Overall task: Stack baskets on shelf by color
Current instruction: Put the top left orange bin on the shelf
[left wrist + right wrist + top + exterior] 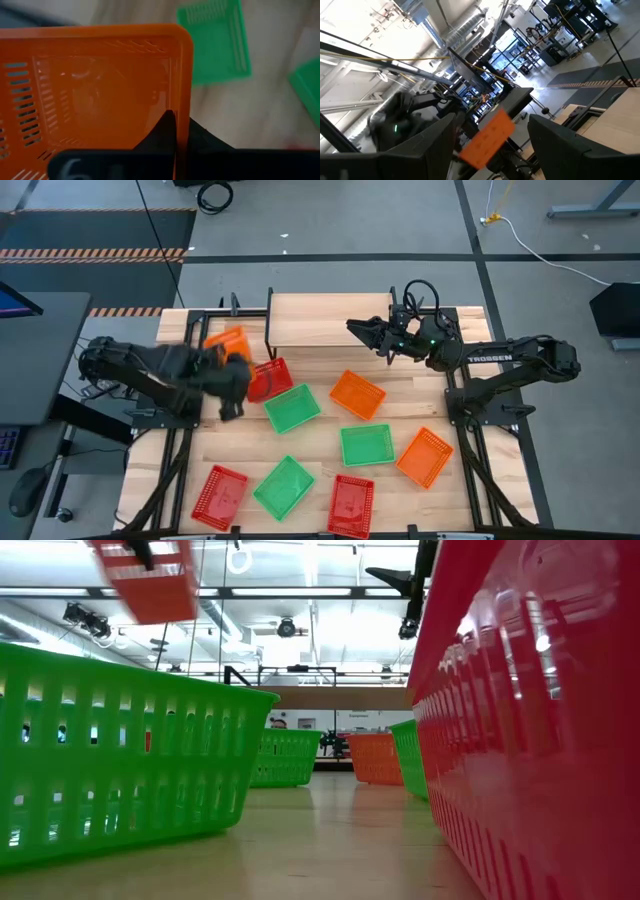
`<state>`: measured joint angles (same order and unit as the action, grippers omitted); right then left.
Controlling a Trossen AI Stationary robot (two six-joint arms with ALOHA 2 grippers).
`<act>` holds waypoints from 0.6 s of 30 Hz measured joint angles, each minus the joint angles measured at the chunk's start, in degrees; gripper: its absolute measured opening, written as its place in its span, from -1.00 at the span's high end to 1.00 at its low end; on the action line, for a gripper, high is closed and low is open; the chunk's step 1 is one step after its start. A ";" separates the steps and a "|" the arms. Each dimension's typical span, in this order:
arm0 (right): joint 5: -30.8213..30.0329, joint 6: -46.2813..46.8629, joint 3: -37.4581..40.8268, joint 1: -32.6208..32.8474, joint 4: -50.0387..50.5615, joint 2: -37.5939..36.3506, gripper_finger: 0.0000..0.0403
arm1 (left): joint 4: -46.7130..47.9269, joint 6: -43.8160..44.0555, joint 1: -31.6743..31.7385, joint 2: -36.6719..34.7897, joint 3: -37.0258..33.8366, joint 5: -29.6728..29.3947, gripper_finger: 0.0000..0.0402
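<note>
Danger sits upper left: left gripper [232, 360] clamps only the rim of an orange basket [226, 340] beside the shelf [330, 319], which could swing, clip it and slip; right gripper [360, 330] hangs apart.

Three red baskets [219, 496], three green baskets [292, 408], three orange baskets [357, 395], one shelf [330, 319].

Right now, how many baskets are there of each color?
Red baskets: 3
Green baskets: 3
Orange baskets: 3, one of them held up in the left gripper
Total: 9 baskets
</note>
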<state>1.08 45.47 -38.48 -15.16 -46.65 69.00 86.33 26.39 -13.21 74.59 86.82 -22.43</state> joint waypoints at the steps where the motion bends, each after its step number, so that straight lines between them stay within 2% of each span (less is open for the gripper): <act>1: 0.00 0.00 0.00 0.00 -0.34 -0.01 -0.25 | -1.53 -4.62 2.02 -0.02 0.40 -0.07 0.99; 5: 0.35 2.93 0.00 0.00 -2.50 -0.01 -0.25 | -8.32 -22.22 8.90 0.12 0.13 0.00 0.99; 9: 3.77 7.36 -0.02 0.00 -5.13 -0.03 -0.25 | -14.40 -34.49 15.67 3.08 -0.21 2.62 0.98; 14: 9.18 9.88 -0.07 0.21 -5.76 -0.39 -0.25 | -23.72 -43.33 21.76 7.77 -0.23 7.71 0.98; 18: 10.84 13.08 -0.07 0.90 -8.31 -0.52 -0.25 | -28.87 -47.90 24.95 12.41 -0.23 10.70 0.98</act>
<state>11.93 58.55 -38.54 -14.26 -54.95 68.49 57.47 -21.50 11.74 86.99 86.59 -11.73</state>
